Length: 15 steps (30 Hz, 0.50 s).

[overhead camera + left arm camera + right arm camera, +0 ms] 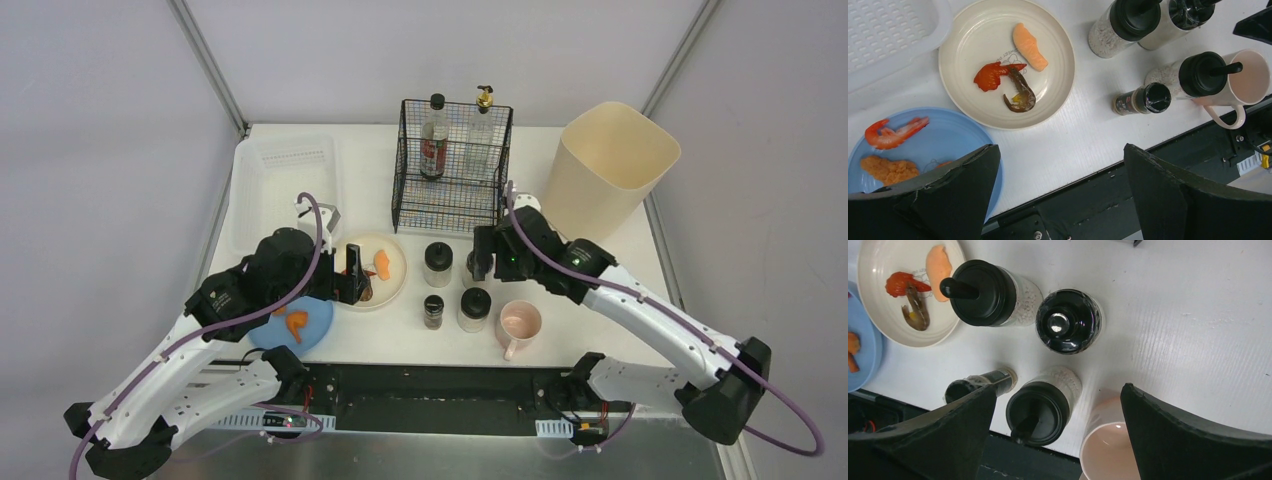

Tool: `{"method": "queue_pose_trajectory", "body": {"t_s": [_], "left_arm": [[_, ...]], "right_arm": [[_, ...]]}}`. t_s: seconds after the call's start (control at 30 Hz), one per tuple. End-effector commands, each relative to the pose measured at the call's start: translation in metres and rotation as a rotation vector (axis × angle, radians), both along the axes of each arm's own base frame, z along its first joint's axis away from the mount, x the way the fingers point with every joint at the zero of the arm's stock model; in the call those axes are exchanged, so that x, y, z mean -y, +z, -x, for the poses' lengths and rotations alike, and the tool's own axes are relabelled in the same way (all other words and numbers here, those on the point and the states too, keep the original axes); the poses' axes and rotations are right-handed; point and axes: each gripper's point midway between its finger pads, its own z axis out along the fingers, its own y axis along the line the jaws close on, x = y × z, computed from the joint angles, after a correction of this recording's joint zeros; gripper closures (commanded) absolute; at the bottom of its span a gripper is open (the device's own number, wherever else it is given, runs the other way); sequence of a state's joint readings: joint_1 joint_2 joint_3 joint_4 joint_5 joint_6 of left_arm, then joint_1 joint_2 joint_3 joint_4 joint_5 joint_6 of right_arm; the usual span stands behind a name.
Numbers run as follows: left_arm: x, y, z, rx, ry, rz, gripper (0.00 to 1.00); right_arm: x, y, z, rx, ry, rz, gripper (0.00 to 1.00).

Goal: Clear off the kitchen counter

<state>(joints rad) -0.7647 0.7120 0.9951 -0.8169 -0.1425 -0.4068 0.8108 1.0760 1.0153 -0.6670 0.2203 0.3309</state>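
Left to right, kitchen counter [368, 170] lengthwise

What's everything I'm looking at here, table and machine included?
kitchen counter: one, white, under everything
tray: one, translucent white, far left
wire basket: one, black, far centre
bottles: two, clear, inside the basket
bin: one, cream, far right
cream plate: one, centre-left, three food pieces
blue plate: one, near left, with food
shakers: three, black-lidded, centre
spice jar: one, dark, near centre
mug: one, pink, near centre-right
left gripper: one, black, open, by cream plate
right gripper: one, black, open, above shakers
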Motion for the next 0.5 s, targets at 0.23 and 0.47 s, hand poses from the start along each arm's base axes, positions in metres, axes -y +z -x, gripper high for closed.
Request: {"method": "queue_pose_trajectory", "body": {"t_s": [0.23, 0.47], "left_arm": [[-0.007, 0.006, -0.001, 0.016, 0.023, -0.016, 0.01], [-0.007, 0.008, 0.0, 0.025, 0.009, -0.021, 0.01]], "right_arm": [[-0.018, -0.029, -0.027, 0.003, -0.036, 0.121, 0.01], [-0.026, -0.047, -0.041, -0.003, -0.052, 0.165, 0.01]]}}
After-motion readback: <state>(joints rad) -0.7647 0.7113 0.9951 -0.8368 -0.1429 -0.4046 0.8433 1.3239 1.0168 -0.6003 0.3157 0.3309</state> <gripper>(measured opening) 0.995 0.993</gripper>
